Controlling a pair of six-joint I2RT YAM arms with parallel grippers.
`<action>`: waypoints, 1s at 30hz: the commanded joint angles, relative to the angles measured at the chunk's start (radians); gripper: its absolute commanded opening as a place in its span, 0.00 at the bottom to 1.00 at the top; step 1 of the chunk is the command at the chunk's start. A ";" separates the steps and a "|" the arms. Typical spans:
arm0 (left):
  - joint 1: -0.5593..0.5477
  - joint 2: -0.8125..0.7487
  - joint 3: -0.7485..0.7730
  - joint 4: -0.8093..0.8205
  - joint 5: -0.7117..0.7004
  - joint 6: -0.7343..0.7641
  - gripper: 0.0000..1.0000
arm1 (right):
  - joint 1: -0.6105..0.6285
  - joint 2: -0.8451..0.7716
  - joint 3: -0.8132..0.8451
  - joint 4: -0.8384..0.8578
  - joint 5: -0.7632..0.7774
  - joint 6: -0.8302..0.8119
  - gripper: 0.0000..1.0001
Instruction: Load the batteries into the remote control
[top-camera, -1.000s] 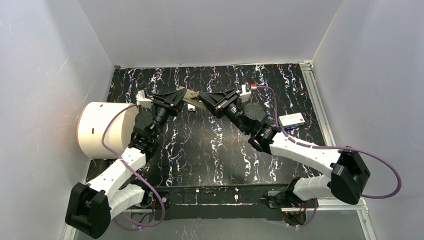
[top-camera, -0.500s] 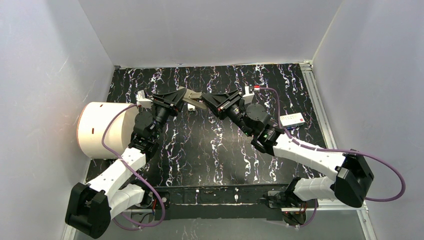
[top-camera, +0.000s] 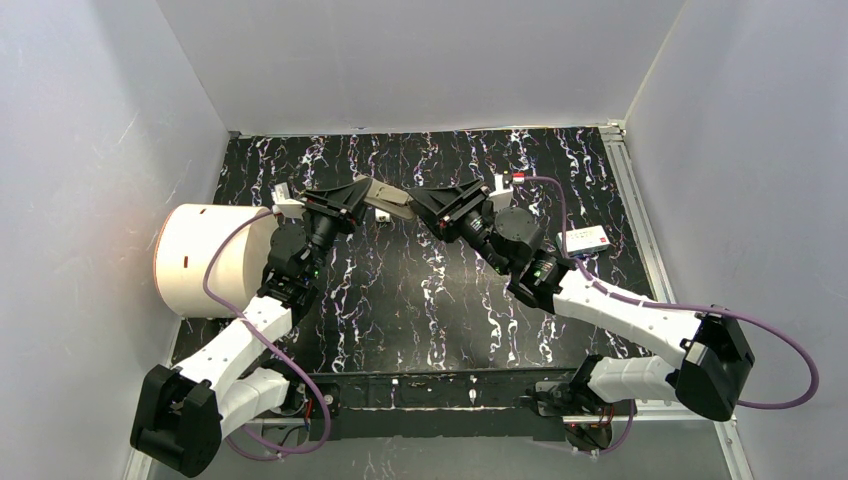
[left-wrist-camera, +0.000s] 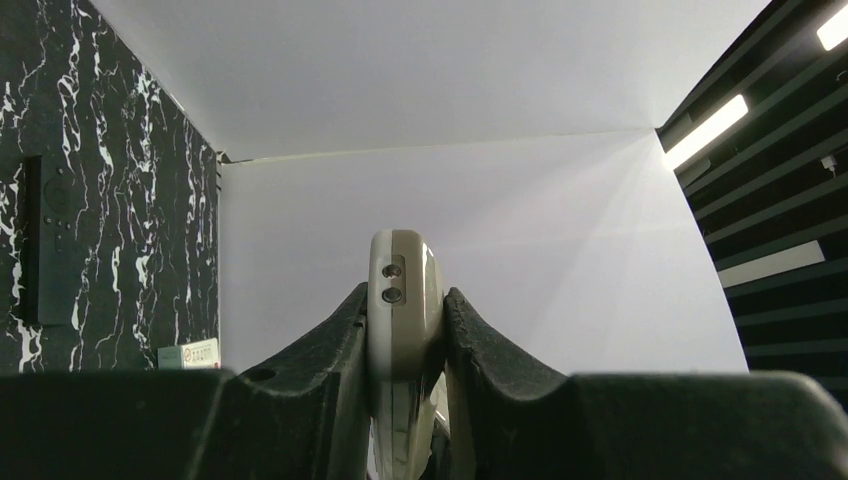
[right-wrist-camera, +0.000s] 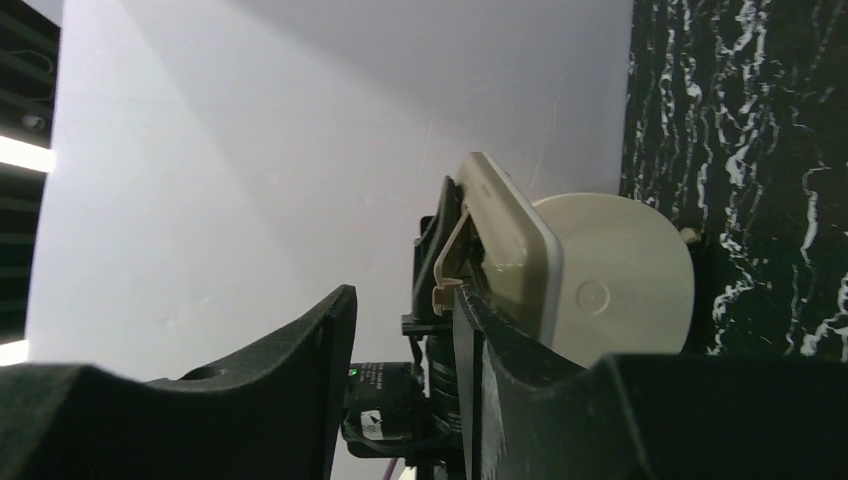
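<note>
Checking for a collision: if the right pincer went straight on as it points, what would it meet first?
Most likely the beige remote held in the left pincer: it stands just ahead of the open right pincer, slightly toward one finger. How close is unclear.

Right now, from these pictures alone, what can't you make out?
- Batteries: none appears in any view, and no view shows inside the beige remote.
- Remote's lower end: left wrist view, hidden between the left jaws.
- Label on the small white box: top view, too small to read.
- Contents of the cream round container: no view looks inside it.
</note>
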 joint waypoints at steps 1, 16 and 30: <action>-0.002 -0.022 -0.003 0.042 -0.011 0.029 0.00 | -0.001 -0.013 0.043 -0.109 -0.006 -0.028 0.50; 0.000 -0.044 -0.028 0.038 0.062 0.111 0.00 | -0.011 -0.017 0.114 -0.346 -0.028 -0.109 0.33; 0.011 -0.036 -0.032 0.038 0.059 0.100 0.00 | -0.014 -0.077 0.117 -0.389 -0.009 -0.134 0.59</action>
